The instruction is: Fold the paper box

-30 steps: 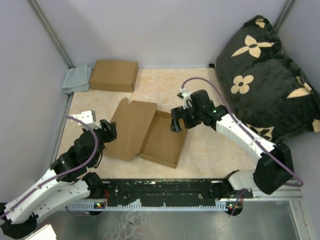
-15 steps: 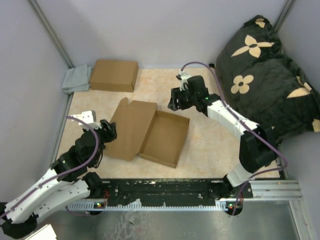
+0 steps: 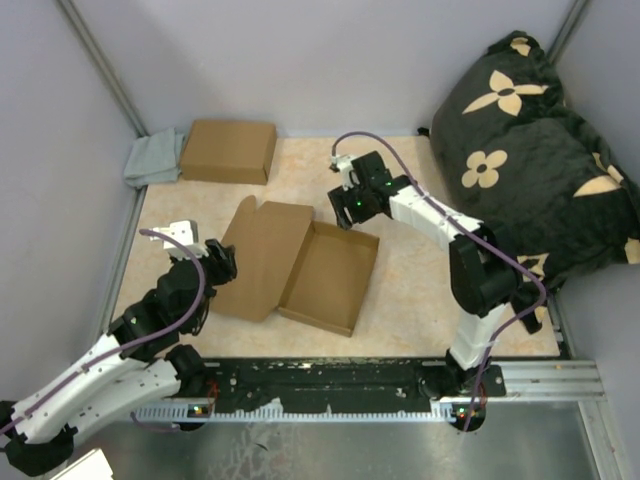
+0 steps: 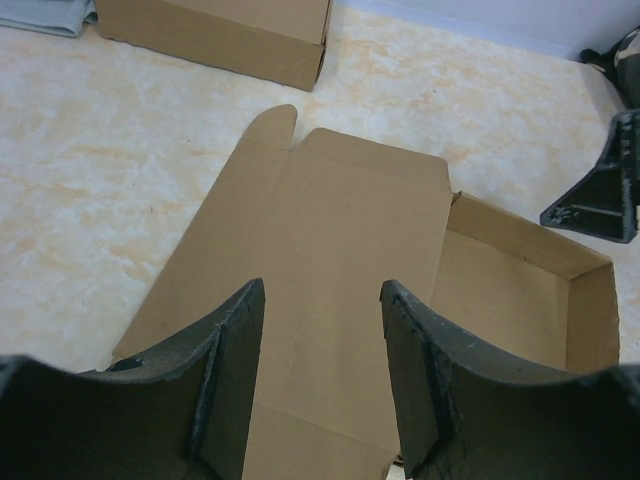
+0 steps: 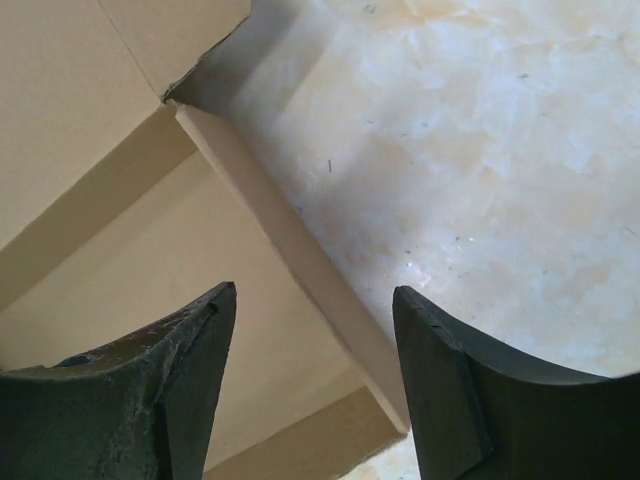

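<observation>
Box: the paper box (image 3: 300,265) is lying near the middle of the table (image 3: 430,290), its tray walls standing up and its lid panel spreading flat toward my left side.
Left gripper: my left gripper (image 4: 322,300) is hovering over the near left part of the flat lid, fingers spread apart and gripping nothing.
Right gripper: my right gripper (image 5: 315,300) is hanging over the middle of the tray's far side, fingers spread wide, with the tray's far wall running between them. I cannot tell whether either finger is touching it.
Far left corner: a closed brown carton (image 3: 230,150) is sitting just beside a grey cloth (image 3: 152,158), apart from the box.
Right side: a black flower-patterned cushion (image 3: 530,150) is filling the far right corner.
</observation>
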Action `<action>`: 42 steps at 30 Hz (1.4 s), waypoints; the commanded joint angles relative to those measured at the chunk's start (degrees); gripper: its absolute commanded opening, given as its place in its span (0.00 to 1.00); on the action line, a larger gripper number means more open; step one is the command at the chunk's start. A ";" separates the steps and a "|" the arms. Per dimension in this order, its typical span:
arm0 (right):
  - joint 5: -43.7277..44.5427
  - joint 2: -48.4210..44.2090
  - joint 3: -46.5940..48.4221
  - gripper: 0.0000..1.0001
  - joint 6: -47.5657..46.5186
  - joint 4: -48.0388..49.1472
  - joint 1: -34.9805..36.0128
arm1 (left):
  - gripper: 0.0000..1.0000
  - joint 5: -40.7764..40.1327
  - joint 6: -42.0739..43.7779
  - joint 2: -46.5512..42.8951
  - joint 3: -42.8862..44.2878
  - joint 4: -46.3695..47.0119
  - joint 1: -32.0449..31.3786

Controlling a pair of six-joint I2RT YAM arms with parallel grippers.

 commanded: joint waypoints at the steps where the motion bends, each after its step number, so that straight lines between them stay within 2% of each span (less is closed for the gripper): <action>1: 2.47 3.36 4.83 0.63 -4.79 -1.30 2.64 | 0.57 0.09 -0.17 0.27 -0.39 0.96 0.23; 13: 2.76 10.35 7.99 0.59 -5.17 -1.22 3.94 | 0.57 0.13 -0.22 0.36 -0.52 1.09 0.26; 19: 3.19 10.52 4.58 0.47 -3.07 -1.12 3.95 | 0.57 0.18 -0.19 0.48 -0.55 1.16 0.24; 26: 6.79 2.93 -7.41 0.24 2.31 3.53 3.96 | 0.57 0.41 -0.20 0.57 -0.73 1.39 0.20; 33: 13.97 -6.50 -17.22 0.08 14.40 1.43 3.94 | 0.57 1.36 -0.24 1.78 -0.77 1.98 0.21; 36: 16.50 -12.82 -23.15 0.00 23.40 0.40 3.94 | 0.57 2.12 -0.71 2.79 -1.37 3.16 0.26; 42: 17.13 -22.89 -37.06 0.00 40.36 5.20 4.43 | 0.64 4.22 -8.04 13.22 -2.86 6.03 0.98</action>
